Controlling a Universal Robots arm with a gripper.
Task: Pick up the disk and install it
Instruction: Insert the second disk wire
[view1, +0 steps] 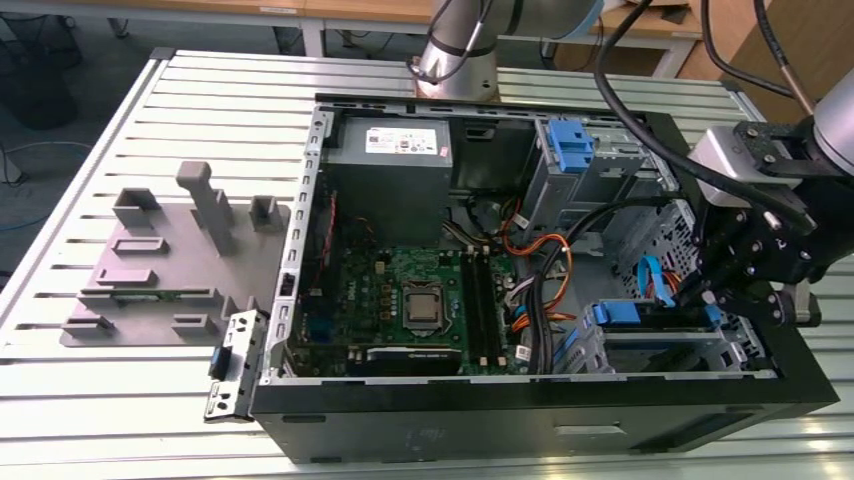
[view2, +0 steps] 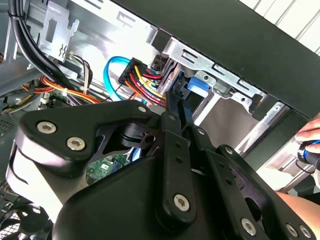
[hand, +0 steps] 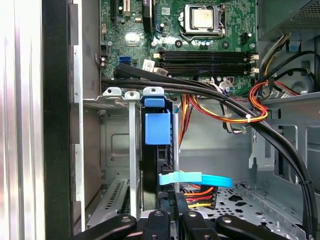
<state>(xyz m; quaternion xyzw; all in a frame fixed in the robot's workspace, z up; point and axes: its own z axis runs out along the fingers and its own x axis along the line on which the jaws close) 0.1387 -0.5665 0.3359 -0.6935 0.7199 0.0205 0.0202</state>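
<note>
Right, the open computer case (view1: 534, 420) fills the middle of the exterior view, lying on the slatted metal table (view1: 160, 380), with the green motherboard (view1: 400, 290) bare in its centre. At the right edge of the frame the black gripper (view1: 707, 300) reaches into the drive cage (view1: 667, 345) at the lower right of the case. The disk (hand: 157, 150) stands on edge in that cage (blue rails and tab showing in the first wrist view), slotted beside the silver dividers. The fingers (hand: 172, 217) sit narrow, shut together at the disk's near edge. A bundle of coloured wires (view2: 142, 80) plugs in just beside it. A person's hand (view2: 307, 145) shows at the right edge of the second wrist view.
</note>
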